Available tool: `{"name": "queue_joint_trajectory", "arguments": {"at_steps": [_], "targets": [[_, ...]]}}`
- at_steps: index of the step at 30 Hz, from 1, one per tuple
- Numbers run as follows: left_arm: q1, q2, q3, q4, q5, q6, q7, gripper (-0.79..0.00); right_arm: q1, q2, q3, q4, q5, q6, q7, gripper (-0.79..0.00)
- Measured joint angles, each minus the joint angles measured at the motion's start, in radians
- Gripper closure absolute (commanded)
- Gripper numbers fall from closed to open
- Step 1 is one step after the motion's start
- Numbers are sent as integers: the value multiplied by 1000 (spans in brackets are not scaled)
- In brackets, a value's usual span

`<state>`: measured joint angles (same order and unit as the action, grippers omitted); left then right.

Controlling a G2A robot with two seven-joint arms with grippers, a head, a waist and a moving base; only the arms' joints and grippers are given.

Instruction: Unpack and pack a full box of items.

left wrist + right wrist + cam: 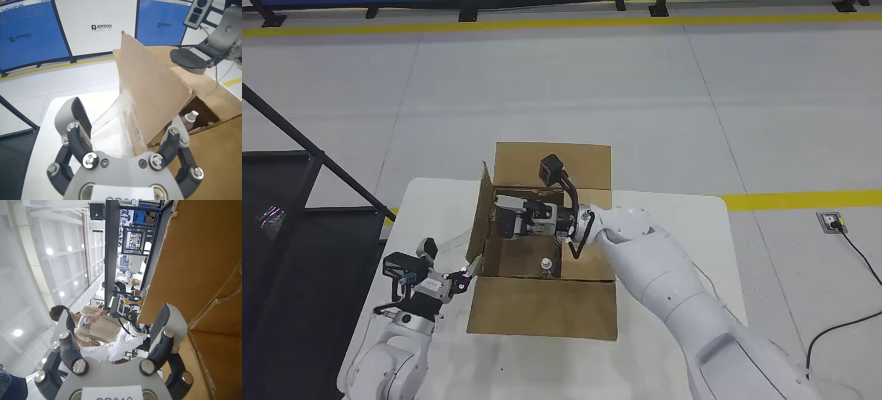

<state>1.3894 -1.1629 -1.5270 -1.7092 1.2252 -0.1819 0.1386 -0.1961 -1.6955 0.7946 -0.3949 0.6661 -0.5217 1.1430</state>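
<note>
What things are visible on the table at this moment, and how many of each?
cardboard box: one, brown, on the table, its flaps open.
bottle: one, white cap, standing inside the cardboard box.
tape strip: one, clear, hanging from the box's side flap.
table: one, white, under the cardboard box.
left gripper: one, grey and black, open, astride the side flap at the box's corner.
right gripper: one, grey and black, open, over the box's inside, beside the side flap.
</note>
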Motion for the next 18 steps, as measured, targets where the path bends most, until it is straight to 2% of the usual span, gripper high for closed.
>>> {"name": "queue_joint_trajectory", "arguments": {"at_steps": [6,10,18], "targets": [[48,3,-74,-14,-44,19,19,-785,1,20,25,-10,-45,-93,23,-785],[62,5,-112,12,-54,33,3,-785,-15,47,41,-63,-103,-134,24,-785],[52,5,-118,100,-40,32,-30,-785,-169,159,117,-373,-292,-174,-19,-785]]}}
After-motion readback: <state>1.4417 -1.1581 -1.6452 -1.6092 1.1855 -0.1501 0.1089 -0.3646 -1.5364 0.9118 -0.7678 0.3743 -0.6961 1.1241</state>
